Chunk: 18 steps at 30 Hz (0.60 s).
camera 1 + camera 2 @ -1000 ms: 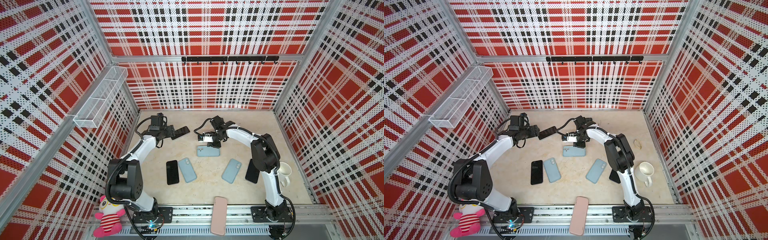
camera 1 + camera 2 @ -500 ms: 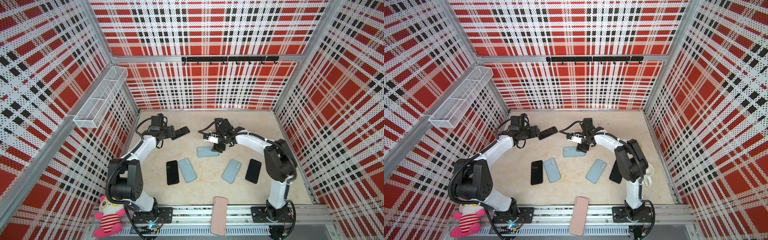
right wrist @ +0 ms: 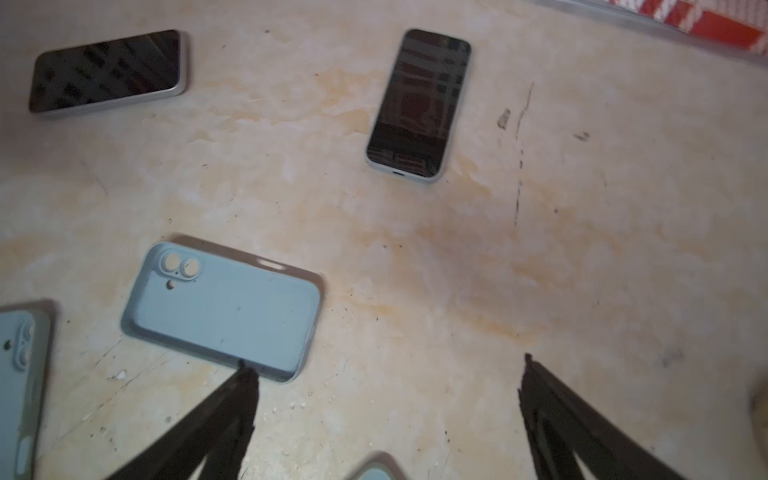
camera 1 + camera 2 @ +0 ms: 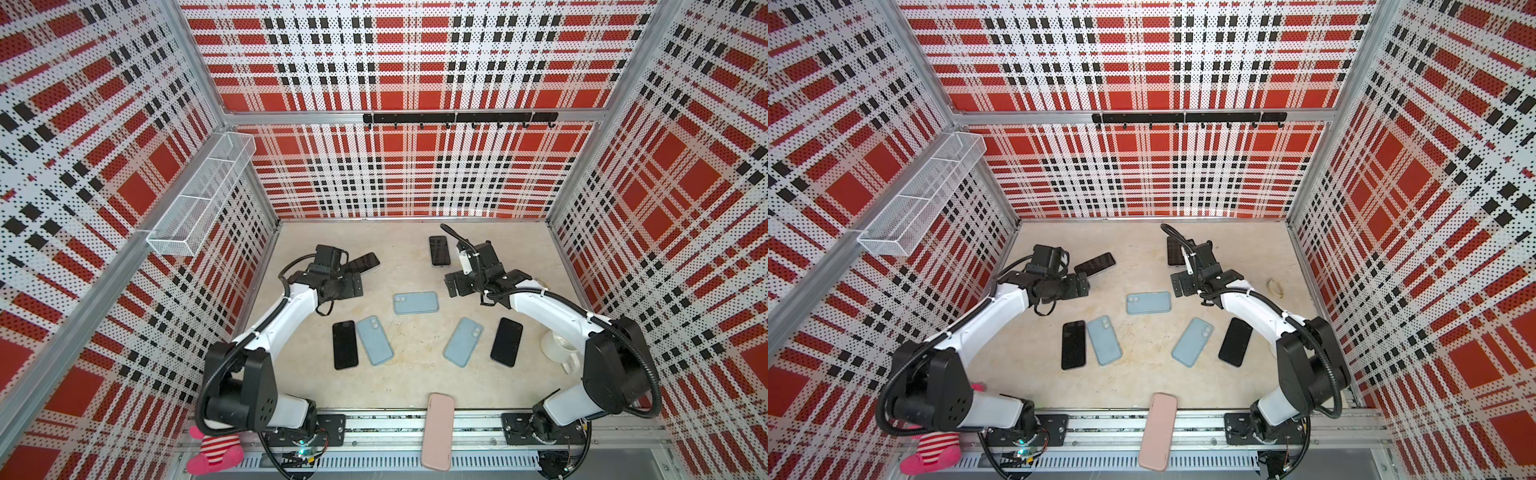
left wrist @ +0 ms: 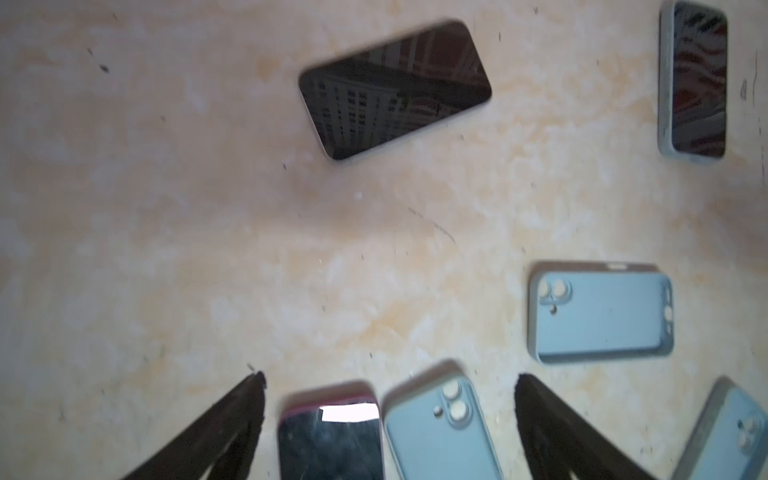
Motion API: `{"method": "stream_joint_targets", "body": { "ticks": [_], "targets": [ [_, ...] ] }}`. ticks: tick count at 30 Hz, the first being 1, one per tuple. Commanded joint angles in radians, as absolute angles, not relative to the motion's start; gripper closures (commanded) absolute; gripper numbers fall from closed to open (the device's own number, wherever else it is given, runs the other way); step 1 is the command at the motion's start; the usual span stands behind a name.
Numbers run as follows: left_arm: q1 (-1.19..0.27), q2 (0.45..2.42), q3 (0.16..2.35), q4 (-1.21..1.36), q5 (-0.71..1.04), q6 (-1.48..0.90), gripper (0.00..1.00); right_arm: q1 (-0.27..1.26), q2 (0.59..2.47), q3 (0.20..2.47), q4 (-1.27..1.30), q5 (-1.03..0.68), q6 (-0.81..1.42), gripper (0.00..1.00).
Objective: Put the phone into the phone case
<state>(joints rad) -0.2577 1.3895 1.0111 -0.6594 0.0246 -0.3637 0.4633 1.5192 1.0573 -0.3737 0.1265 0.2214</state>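
Three bare black phones lie face up on the beige table: one at the far left, one front left, one front right. Three empty light-blue phone cases lie open side up: middle, front left, front right. A phone in a pale case lies at the back. My left gripper hovers open beside the far-left phone. My right gripper hovers open just right of the middle case, holding nothing.
A pink case lies across the front rail. A white mug stands at the right by my right arm. A wire basket hangs on the left wall and a hook rail on the back wall. A plush toy sits front left.
My right gripper was shut over the middle blue case; it has opened wide and drawn back to the right, uncovering the cased phone behind. My left gripper has moved a little toward the front and right.
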Motion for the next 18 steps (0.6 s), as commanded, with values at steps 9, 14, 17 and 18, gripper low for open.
{"method": "stream_joint_targets", "body": {
  "ticks": [9, 14, 17, 18],
  "targets": [
    [-0.368, 1.232, 0.826, -0.913, -0.007, -0.605, 0.02, 0.427, 1.471, 0.993, -0.386, 0.151, 0.311, 0.00],
    [-0.377, 1.251, 0.756, -0.910, -0.019, -0.607, 0.02, 0.422, 1.484, 1.016, -0.380, 0.135, 0.308, 0.00],
    [-0.377, 1.253, 0.746, -0.909, -0.047, -0.589, 0.02, 0.420, 1.468, 1.014, -0.376, 0.123, 0.311, 0.00],
    [-0.377, 1.254, 0.740, -0.906, -0.049, -0.584, 0.02, 0.421, 1.458, 1.007, -0.373, 0.120, 0.313, 0.00]
  ]
}}
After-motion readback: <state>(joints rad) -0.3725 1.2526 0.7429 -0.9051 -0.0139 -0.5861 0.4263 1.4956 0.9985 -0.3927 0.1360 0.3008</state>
